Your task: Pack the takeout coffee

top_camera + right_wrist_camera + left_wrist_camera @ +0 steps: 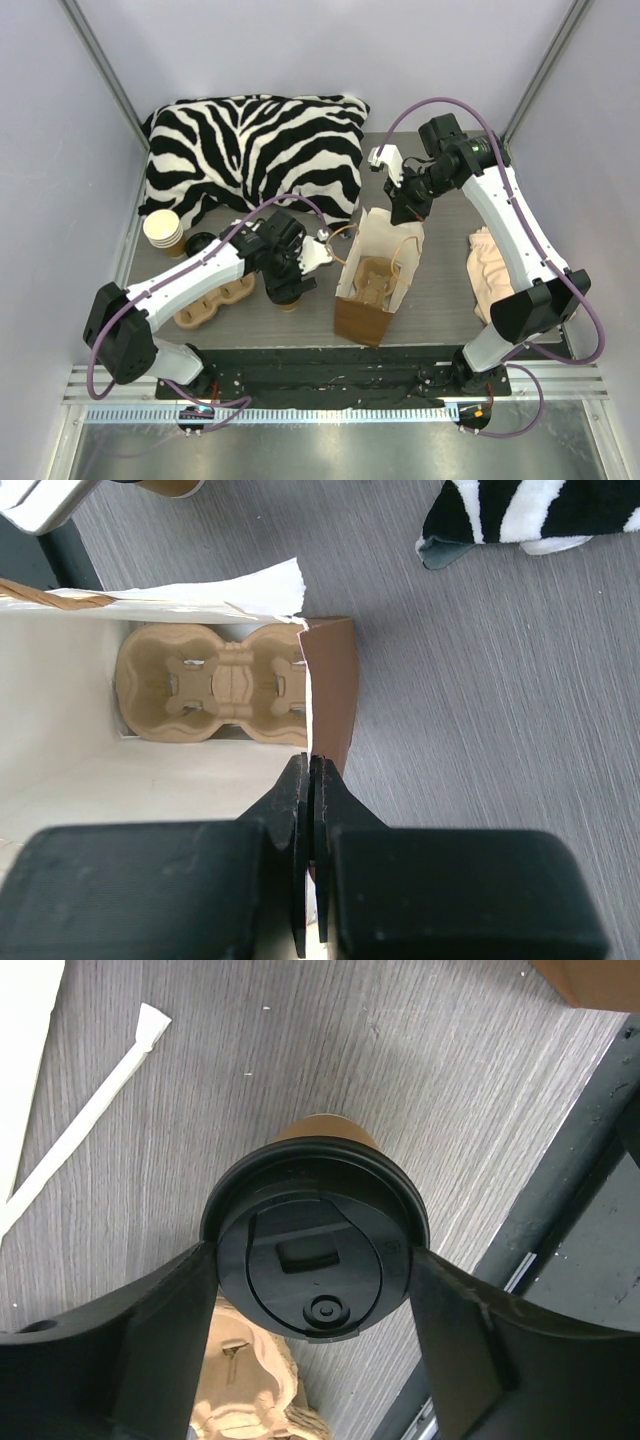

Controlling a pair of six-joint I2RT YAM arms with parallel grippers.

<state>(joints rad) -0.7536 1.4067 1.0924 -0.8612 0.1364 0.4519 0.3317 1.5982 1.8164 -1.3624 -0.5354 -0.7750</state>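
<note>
The takeout coffee [315, 1245], a brown kraft cup with a black lid, sits between my left fingers [180, 1320], which press on both sides of the lid. In the top view my left gripper [290, 285] holds it just left of the brown paper bag [362, 318]; only the cup's base [290, 304] shows there. I cannot tell whether it touches the table. The bag stands open with a pulp cup carrier [215, 685] inside. My right gripper [312, 775] is shut on the bag's upper wall edge [330, 680], also seen from the top [405, 210].
A second pulp carrier [215, 300] lies left of the coffee. A stack of lidless cups [163, 230] and a loose black lid [200, 242] stand near the zebra pillow [255, 150]. A wrapped straw [90, 1110] lies on the table. Beige cloth [490, 265] is at right.
</note>
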